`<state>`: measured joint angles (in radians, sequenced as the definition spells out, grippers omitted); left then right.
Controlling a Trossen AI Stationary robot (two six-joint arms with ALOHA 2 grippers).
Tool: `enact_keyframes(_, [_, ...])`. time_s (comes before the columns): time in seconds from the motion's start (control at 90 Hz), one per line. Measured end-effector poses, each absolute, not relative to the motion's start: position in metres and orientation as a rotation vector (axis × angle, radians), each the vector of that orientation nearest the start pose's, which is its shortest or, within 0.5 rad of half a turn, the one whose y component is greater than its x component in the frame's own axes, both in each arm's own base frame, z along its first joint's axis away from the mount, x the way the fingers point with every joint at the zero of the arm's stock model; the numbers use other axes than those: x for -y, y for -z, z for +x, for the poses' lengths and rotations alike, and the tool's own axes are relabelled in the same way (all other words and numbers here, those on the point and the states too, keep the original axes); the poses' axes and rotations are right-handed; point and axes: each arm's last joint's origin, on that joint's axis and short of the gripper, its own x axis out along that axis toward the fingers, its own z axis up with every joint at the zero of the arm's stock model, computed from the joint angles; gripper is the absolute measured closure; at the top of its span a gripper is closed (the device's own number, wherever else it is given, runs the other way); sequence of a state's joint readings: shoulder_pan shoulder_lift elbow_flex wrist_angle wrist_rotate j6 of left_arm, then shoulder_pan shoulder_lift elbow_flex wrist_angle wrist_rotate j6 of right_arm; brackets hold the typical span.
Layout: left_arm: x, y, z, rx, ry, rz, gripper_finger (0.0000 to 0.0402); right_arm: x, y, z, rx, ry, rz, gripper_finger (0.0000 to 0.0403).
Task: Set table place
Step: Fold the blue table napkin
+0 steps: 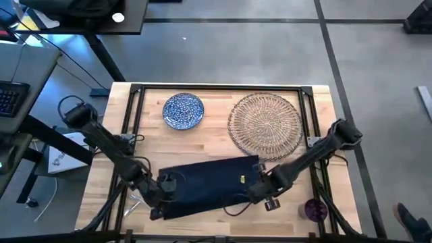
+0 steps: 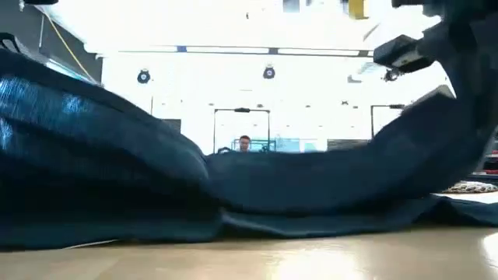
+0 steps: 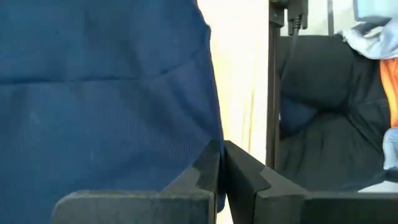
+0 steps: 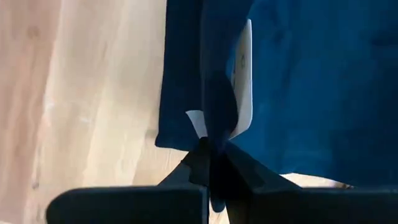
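From above, my left fingers (image 1: 164, 187) sit at the lower left of the frame, pinched on the left edge of the navy napkin (image 1: 206, 185), while my right fingers (image 1: 260, 181) clamp its right edge at lower centre-right; the cloth stretches between them across the near part of the desk (image 1: 209, 138). Further up, the blue speckled plate (image 1: 183, 110) lies at upper centre-left and the woven placemat (image 1: 265, 125) at upper centre-right, the two apart from each other, the placemat almost touching the napkin. The purple cup (image 1: 315, 209) stands at the lower right corner, beyond my right arm. Down at desk height, the napkin (image 2: 233, 187) fills almost the whole width, sagging in the middle and rising toward the upper right where one gripper carries it; pale wood (image 2: 257, 260) runs along the bottom, a sliver of placemat (image 2: 471, 187) peeps at the right edge, and a person (image 2: 245, 143) stands far off at centre. Over my left wrist, blue cloth (image 3: 106, 93) covers the left two thirds, its edge nipped between my closed fingers (image 3: 208, 171) at lower centre. Over my right wrist, the napkin (image 4: 311, 81) takes the right half, bare wood (image 4: 81, 93) the left, a white label (image 4: 244, 81) shows at centre, and my fingers (image 4: 249, 177) meet tight on the fold at lower centre.
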<state>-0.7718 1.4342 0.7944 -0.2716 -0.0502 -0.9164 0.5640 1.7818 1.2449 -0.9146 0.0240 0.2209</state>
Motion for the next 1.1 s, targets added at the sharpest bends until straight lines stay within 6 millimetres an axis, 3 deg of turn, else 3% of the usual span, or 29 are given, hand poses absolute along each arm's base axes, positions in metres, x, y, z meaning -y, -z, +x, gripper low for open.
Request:
enact_keyframes(0.333, [0.196,-0.186,0.202,-1.097,0.223,-0.545,0.0381,-0.176,-0.184,0.279,-1.462,-0.259,-0.234,0.0393])
enact_keyframes(0.533, [0.199,-0.190,0.203,-1.094,0.273,-0.596,0.0334,-0.171,-0.184,0.272,-1.547,-0.227,-0.258,0.0314])
enact_keyframes(0.7, [0.194,-0.199,0.201,-1.142,0.318,-0.678,0.0313,-0.166,-0.200,0.273,-1.602,-0.200,-0.298,0.0252])
enact_keyframes(0.878, [0.179,-0.195,0.204,-1.019,0.103,-0.517,0.0317,-0.163,-0.208,0.287,-1.457,-0.152,-0.403,0.0230])
enact_keyframes(0.989, [0.168,-0.186,0.206,-0.958,-0.085,-0.387,0.0323,-0.150,-0.197,0.296,-1.391,-0.083,-0.421,0.0238])
enact_keyframes(1.1, [0.159,-0.176,0.206,-0.966,-0.163,-0.343,0.0329,-0.128,-0.184,0.298,-1.433,-0.031,-0.415,0.0257])
